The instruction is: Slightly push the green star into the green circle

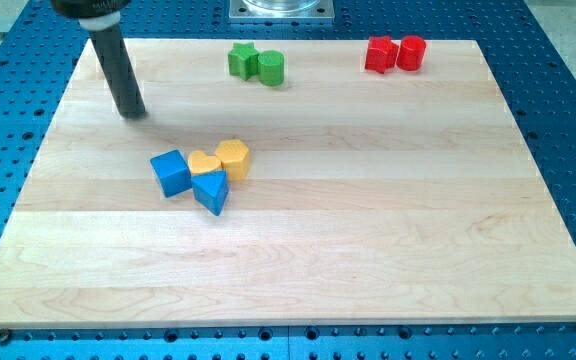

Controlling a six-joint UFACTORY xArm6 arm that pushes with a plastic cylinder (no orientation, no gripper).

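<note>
The green star (pixel 242 60) lies near the view's top, left of centre, and touches the green circle (pixel 270 68) on its right. My tip (pixel 133 112) rests on the board at the view's upper left. It is well to the left of the green star and a little below it, not touching any block.
A red star (pixel 379 54) and a red circle (pixel 411 52) touch at the top right. A cluster sits left of centre: blue cube (pixel 171 172), yellow heart (pixel 204 163), yellow hexagon (pixel 233 158), blue triangle (pixel 211 192). The wooden board (pixel 368 230) lies on a blue perforated table.
</note>
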